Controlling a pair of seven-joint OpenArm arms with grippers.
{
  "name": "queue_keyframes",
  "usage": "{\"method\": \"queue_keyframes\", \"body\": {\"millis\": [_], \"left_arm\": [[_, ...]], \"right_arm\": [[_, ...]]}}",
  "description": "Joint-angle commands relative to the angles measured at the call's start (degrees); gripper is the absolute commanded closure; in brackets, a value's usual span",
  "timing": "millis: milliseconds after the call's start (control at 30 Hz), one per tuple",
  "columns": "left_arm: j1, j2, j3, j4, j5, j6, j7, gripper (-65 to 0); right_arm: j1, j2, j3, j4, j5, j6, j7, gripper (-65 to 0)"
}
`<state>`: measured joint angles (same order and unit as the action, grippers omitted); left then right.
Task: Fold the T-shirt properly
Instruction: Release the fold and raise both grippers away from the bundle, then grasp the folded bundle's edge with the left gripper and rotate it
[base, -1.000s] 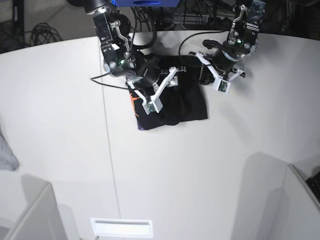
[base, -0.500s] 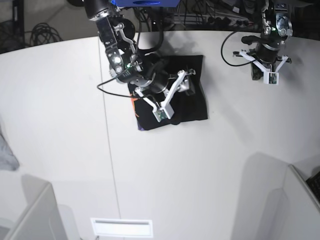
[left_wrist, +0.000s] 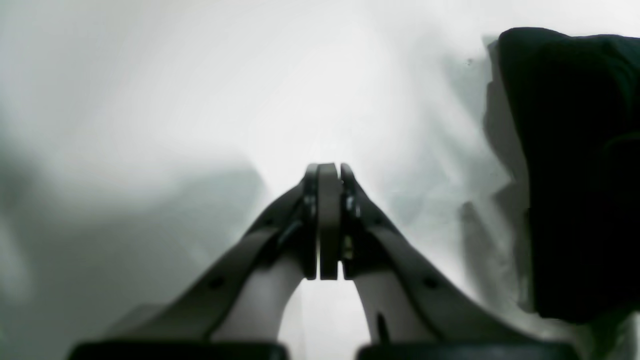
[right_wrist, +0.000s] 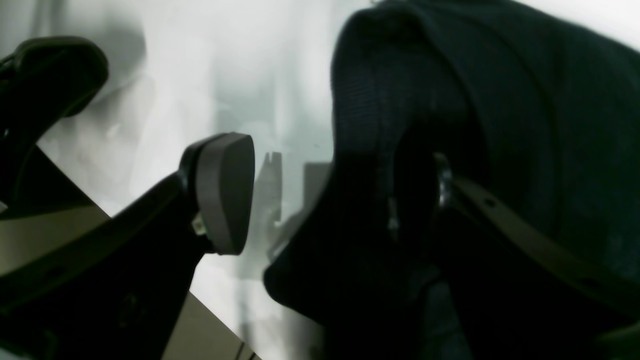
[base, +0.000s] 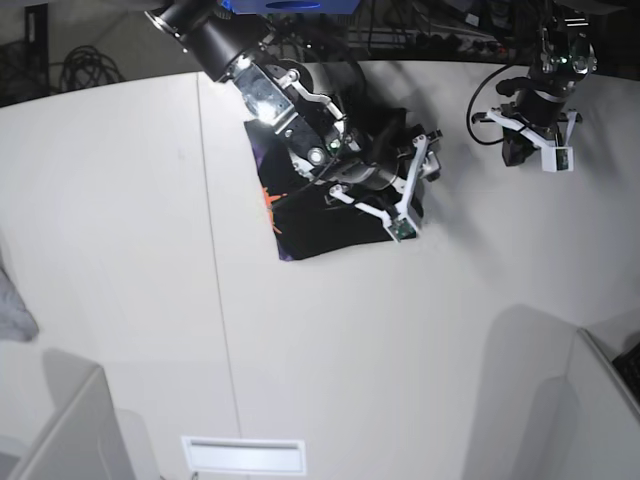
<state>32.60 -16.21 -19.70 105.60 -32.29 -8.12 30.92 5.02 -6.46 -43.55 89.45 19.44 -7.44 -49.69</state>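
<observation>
While on the table (base: 120, 250), folded T-shirt (base: 320, 225).

Base cam high, angled down over table (base: 120, 250); wrist cams close, along grippers; shared: T-shirt (base: 310, 225)

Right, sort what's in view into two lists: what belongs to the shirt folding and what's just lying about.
Part of the job:
- T-shirt, black, folded on the table, orange print at its left edge
- right gripper, jaws open over the shirt's right edge
- left gripper, jaws shut, away from the shirt

Lying about:
- grey cloth at the table's left edge
- white table
</observation>
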Motion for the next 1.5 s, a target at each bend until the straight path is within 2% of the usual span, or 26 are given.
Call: {"method": "queue_keyframes", "body": {"millis": [0,100,200,333,400,500,533,600,633,767,800,933,1000,1100,1167,1367,1467], "left_arm": [[0.15,-0.63,-0.3,0.82,-0.63,-0.19,-1.07,0.0],[0.15,-0.63,-0.3,0.82,-0.72,-0.19,-1.07,0.0],[0.24,-0.63,-0.3,0.82,-0.81,-0.8,-1.07,0.0],[0.41,-0.28,-0.21,0.82,-0.98,-7.31,-0.98,0.0],[0.5,-0.19,0.32,0.82,-0.98,-9.24,-0.98,0.0],[0.59,0.6,0.5,1.17,-1.16,-12.23,-0.98,0.0],[0.59,1.75,0.41,1.34,-1.16,-13.81,-0.98,0.0],[0.24,3.5,-0.03,1.61,-1.16,-16.36,-0.98,0.0],[0.15,4.21,0.14,1.69,-1.16,-17.24,-0.98,0.0],[-1.61,7.72,0.41,1.69,-1.24,-20.67,-0.98,0.0],[-2.23,8.69,0.14,1.34,-1.6,-21.81,-0.98,-2.1],[-3.19,9.39,0.41,1.17,-8.28,-23.57,-0.98,-33.1],[-3.46,9.22,0.41,0.99,-12.32,-23.57,-0.98,-45.6],[-5.22,9.22,1.37,-1.29,-14.08,-23.31,-0.89,-58.1],[-6.45,9.04,2.87,-4.46,-14.08,-23.31,-0.89,-60.4],[-10.05,9.04,8.5,-12.55,-14.08,-23.04,-0.89,-60.2],[-11.46,9.04,10.43,-14.74,-14.08,-19.62,-0.89,-60.2]], "right_arm": [[2.15,-1.15,-1.59,1.58,0.91,0.01,1.12,-41.0],[4.61,-1.15,-4.05,4.4,0.91,-0.69,0.68,-41.0],[4.79,0.26,-2.38,6.59,0.65,-1.3,0.68,-41.0],[2.76,4.57,3.24,9.58,0.65,-1.3,1.03,-41.0],[1.01,6.68,6.67,12.57,0.65,-1.3,1.12,-40.1],[-2.77,9.49,13.79,17.58,0.65,-1.3,1.21,-30.3],[-4.27,10.28,16.6,19.25,0.65,-1.3,1.38,-24.0],[-7.79,11.43,23.11,21.72,0.65,-1.3,2.97,-5.7],[-9.54,11.87,25.84,22.42,0.65,-1.13,4.37,0.0],[-16.66,11.6,36.3,22.77,0.82,-1.13,11.58,0.0],[-18.07,11.6,37.53,22.77,0.82,-1.04,12.9,0.0],[-20.97,12.04,39.02,22.68,0.82,-1.04,14.13,0.0],[-21.76,12.04,39.11,22.59,0.82,-1.04,14.13,0.0],[-22.82,12.04,39.02,22.59,0.82,-1.04,14.13,0.0],[-22.91,12.04,38.76,22.59,0.82,-0.95,14.13,0.0],[-24.14,12.04,38.67,22.77,0.82,-0.95,14.13,0.0],[-24.66,12.04,39.02,22.77,0.82,-0.95,14.13,0.0]]}}
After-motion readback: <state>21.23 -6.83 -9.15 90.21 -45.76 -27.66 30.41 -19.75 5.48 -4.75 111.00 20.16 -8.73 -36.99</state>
